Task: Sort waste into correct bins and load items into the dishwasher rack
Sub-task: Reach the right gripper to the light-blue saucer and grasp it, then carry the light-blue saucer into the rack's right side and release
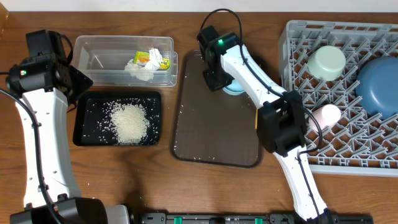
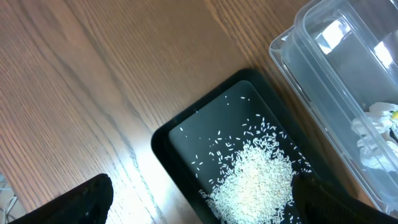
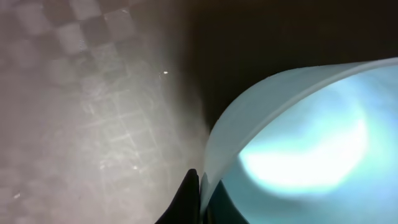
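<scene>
Light blue plastic fills the lower right of the right wrist view. There the right gripper (image 3: 199,194) is pinched shut on the rim of the one small light blue bowl (image 3: 298,143), with a finger on each side of its wall. Beneath that gripper lies the one brown tray (image 1: 211,130), and the bowl is at its far right corner. We cannot tell whether the bowl rests on the tray or hangs just above it. A few loose white grains dot the tray nearer to us than the gripper.

To the gripper's right stands the dishwasher rack (image 1: 292,59), which holds three pieces: one mint-green bowl (image 1: 326,62), one dark blue bowl (image 1: 379,84) and one pink cup (image 1: 327,114).

To its left we count two bins. The clear tub (image 1: 93,46) holds one crumpled tissue (image 1: 140,71) and one yellow-green wrapper (image 1: 154,59). The black tray (image 1: 84,121) carries one heap of rice (image 1: 129,122).

The left gripper (image 2: 205,208) hangs over that black tray with its two fingers spread wide, gripping nothing. The heap shows between them.
</scene>
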`<state>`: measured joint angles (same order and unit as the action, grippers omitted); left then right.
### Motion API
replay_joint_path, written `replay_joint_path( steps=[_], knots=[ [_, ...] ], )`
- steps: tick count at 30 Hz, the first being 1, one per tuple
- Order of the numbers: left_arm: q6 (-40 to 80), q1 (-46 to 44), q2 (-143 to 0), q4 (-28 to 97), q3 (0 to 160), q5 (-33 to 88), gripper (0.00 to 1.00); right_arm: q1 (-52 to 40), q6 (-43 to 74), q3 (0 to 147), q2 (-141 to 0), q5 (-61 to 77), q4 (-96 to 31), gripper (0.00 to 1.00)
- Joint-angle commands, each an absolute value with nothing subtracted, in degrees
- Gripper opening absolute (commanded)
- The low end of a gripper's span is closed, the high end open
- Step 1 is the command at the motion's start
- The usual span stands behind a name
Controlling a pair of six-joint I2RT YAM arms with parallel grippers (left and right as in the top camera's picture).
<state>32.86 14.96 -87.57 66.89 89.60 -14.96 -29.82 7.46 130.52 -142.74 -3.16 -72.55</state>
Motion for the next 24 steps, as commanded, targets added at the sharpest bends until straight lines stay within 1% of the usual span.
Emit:
replay_joint_path(
  steps=[1, 5, 8, 13, 14, 17, 20, 21, 24],
  knots=[
    [33.3, 15.2, -87.7, 67.0, 89.8, -15.2, 0.94, -30.2, 9.7, 131.7, -136.7, -2.5, -72.6, 0.01],
    [33.3, 15.2, -87.7, 67.0, 89.8, -15.2, 0.94, -27.4, 9.5, 131.7, -129.2, 3.4, -71.2, 0.01],
    [33.3, 15.2, -87.7, 67.0, 89.8, -15.2, 0.94, -22.5, 7.2, 131.7, -123.1, 12.9, -70.3, 0.01],
    [33.3, 15.2, -87.7, 67.0, 89.8, -15.2, 0.94, -8.6, 1.3, 131.6, -115.7, 38.6, -74.1, 0.01],
    [33.3, 15.2, -87.7, 67.0, 89.8, -15.2, 0.94, -4.4, -0.8, 131.6, -114.7, 45.2, -76.7, 0.01],
    [33.3, 15.2, -87.7, 67.0, 89.8, -15.2, 0.94, 3.8, -7.6, 131.6, -114.0, 55.4, -84.8, 0.01],
    [33.3, 15.2, -87.7, 67.0, 89.8, -15.2, 0.94, 12.0, -18.1, 131.5, -114.0, 61.0, -96.2, 0.01],
    [33.3, 15.2, -87.7, 67.0, 89.8, -15.2, 0.94, 14.5, -20.1, 130.8, -114.0, 62.2, -97.3, 0.01],
    [33.3, 15.2, -87.7, 67.0, 89.8, -15.2, 0.94, 19.8, -19.3, 127.4, -112.6, 61.9, -97.3, 0.01]
  ],
)
